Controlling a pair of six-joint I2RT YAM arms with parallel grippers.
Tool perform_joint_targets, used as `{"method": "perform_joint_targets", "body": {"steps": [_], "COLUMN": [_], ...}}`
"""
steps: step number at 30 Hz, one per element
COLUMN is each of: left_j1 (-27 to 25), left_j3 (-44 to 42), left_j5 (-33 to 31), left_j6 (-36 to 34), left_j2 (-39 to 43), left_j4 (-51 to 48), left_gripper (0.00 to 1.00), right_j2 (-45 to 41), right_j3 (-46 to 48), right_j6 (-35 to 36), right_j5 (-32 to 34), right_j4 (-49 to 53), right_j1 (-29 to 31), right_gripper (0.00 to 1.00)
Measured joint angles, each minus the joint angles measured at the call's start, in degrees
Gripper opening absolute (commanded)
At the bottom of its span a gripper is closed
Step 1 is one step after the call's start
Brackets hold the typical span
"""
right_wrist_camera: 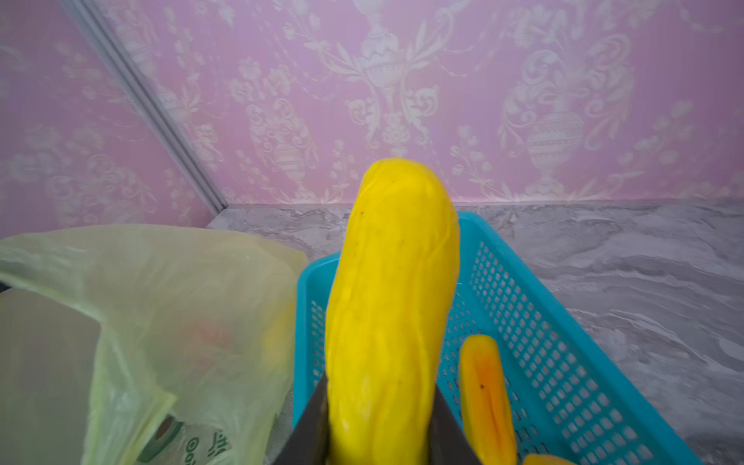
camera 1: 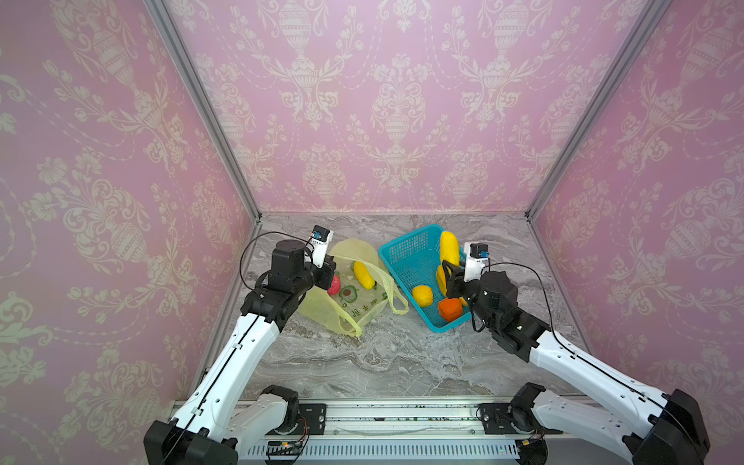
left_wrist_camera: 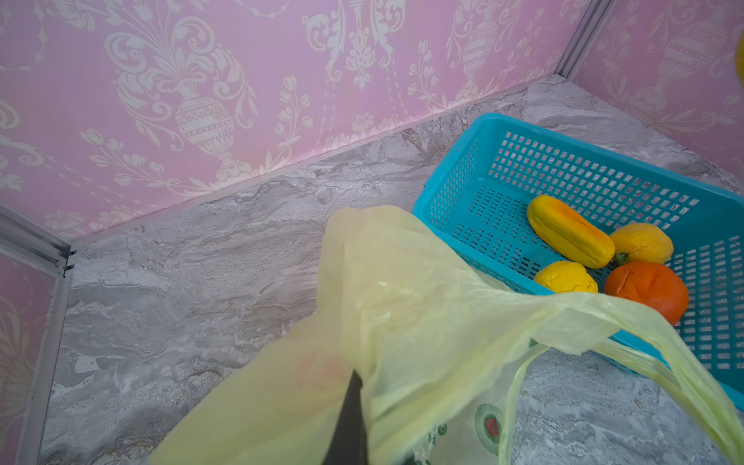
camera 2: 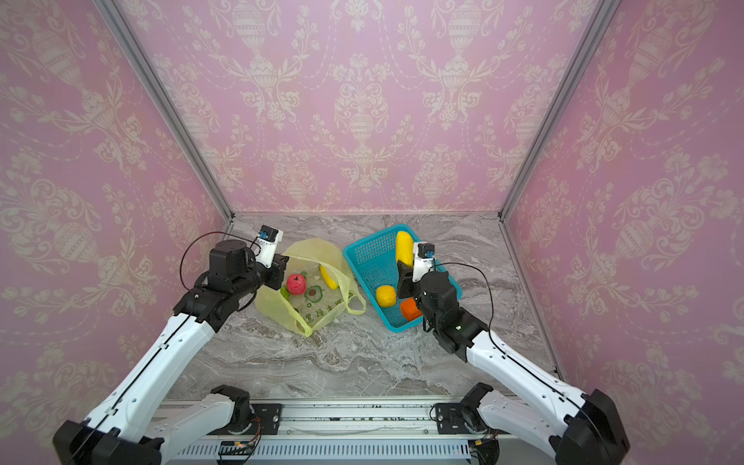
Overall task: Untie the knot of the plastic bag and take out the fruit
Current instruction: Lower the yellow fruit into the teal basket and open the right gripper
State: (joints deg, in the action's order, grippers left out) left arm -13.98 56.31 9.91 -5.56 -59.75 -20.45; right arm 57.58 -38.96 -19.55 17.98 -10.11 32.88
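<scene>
Over the teal basket (camera 1: pixel 404 238), the right gripper (right_wrist_camera: pixel 380 426) clamps a long yellow fruit (right_wrist_camera: pixel 392 282), best lowered flat before letting go, while the left gripper (camera 2: pixel 282 270), pinched shut on the plastic bag (camera 1: pixel 354 308), props it open around the pink-red fruit (camera 2: pixel 295 284).

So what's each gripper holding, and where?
Left gripper pinches the plastic bag at its rim. Right gripper grips the long yellow fruit by one end.

Marble table (camera 1: pixel 362 362) — plastic bag (camera 1: pixel 318 308), teal basket (camera 1: pixel 406 245).
</scene>
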Motion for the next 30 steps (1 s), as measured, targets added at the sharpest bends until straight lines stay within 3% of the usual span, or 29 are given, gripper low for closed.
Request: {"method": "perform_joint_targets", "body": {"steps": [7,13,22,26,30], "left_j1": [0.0,0.0,0.1,0.2,0.3], "left_j3": [0.0,0.0,0.0,0.0,0.0], "left_j5": [0.0,0.0,0.0,0.0,0.0], "left_j6": [0.0,0.0,0.0,0.0,0.0], "left_j2": [0.0,0.0,-0.1,-0.7,-0.8], "left_j4": [-0.1,-0.2,-0.1,-0.1,-0.2], "left_gripper": [0.00,0.00,0.00,0.00,0.00], "right_j2": [10.2,24.7,36.6,40.1,40.7], "right_j3": [-0.2,-5.9,-12.8,-15.6,-15.7], "right_j6": [-8.3,-10.4,-10.7,-10.7,-10.8], "right_j5": [-7.6,-14.6,-18.8,-20.1,-21.5], "right_j4": [2.6,5.0,4.4,3.3,2.3], "right_j1": [-12.0,-13.7,-14.9,-15.2,-15.2], "right_gripper": [0.08,0.06,0.07,0.17,0.37]}}
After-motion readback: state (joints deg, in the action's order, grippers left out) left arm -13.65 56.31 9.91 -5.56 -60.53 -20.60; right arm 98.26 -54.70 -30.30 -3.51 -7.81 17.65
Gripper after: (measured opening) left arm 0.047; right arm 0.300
